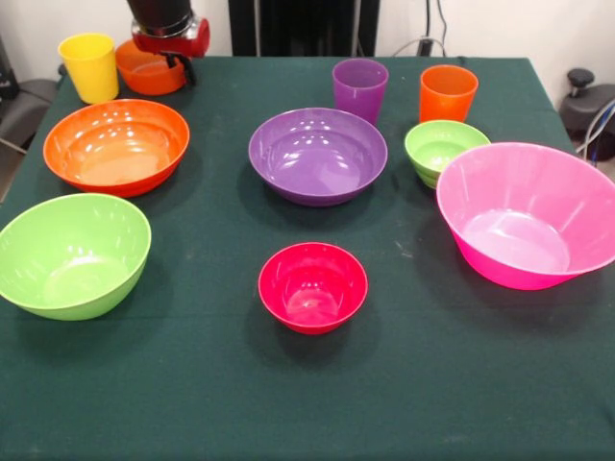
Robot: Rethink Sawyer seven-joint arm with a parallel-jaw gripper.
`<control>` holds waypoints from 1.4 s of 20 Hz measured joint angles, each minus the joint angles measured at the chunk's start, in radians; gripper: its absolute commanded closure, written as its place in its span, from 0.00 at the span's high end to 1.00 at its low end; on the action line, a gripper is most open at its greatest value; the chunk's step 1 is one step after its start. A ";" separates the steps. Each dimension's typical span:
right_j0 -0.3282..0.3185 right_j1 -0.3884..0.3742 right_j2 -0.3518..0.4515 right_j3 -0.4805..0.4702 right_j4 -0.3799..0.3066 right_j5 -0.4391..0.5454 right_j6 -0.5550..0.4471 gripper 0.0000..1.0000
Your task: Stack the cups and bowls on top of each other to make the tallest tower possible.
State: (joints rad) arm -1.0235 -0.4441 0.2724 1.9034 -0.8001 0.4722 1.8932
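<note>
My gripper [178, 61] hangs at the far left, right at the rim of the small orange bowl [144, 71]; its state does not show. A yellow cup [89, 65] stands just left of that bowl. The purple cup [359, 88] and orange cup [447, 92] stand at the back right. A small red-magenta bowl [312, 286] sits empty at the front centre. The purple bowl [317, 156] is mid-table, with the small green bowl [442, 149] to its right. Every piece stands alone, so no tower is in view.
A large orange bowl [116, 144] and a large lime green bowl [72, 252] fill the left side. The huge pink bowl [533, 213] takes up the right edge. All rest on a dark green tablecloth [211, 384].
</note>
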 measured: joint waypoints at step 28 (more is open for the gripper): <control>0.047 -0.093 0.004 0.140 0.026 -0.001 0.000 0.00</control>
State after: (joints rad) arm -0.9761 -0.5370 0.2761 2.0430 -0.7743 0.4714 1.8930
